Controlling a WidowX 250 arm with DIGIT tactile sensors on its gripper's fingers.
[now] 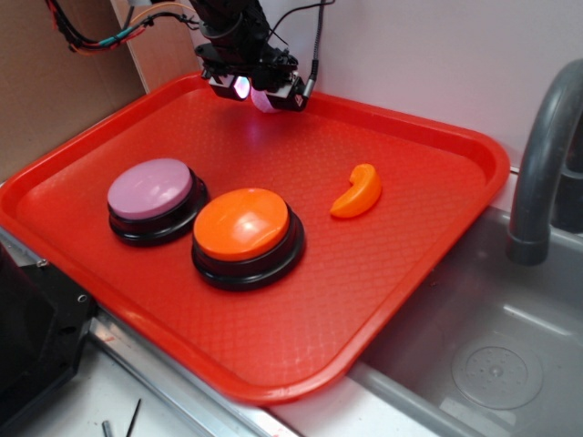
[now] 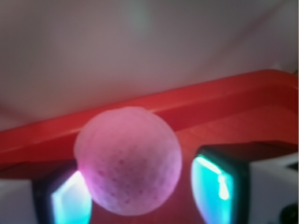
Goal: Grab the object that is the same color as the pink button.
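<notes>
The small pink dimpled ball [image 2: 127,161] lies on the red tray between my gripper's [image 2: 145,189] two fingers. It rests against the left pad [image 2: 70,200], and a gap of red tray shows between it and the right pad [image 2: 216,186]. The jaws stand open around the ball. In the exterior view the gripper [image 1: 258,89] is low at the tray's back rim with the ball [image 1: 263,100] showing under it. The pink button [image 1: 151,189], lilac-topped on a black base, stands at the tray's left front, well away from the gripper.
The red tray [image 1: 401,264] has a raised rim just behind the ball. An orange-topped button [image 1: 242,225] stands beside the pink one. An orange crescent piece [image 1: 358,192] lies to the right. A grey tap [image 1: 542,155] and a sink are at the right, and cardboard at the left.
</notes>
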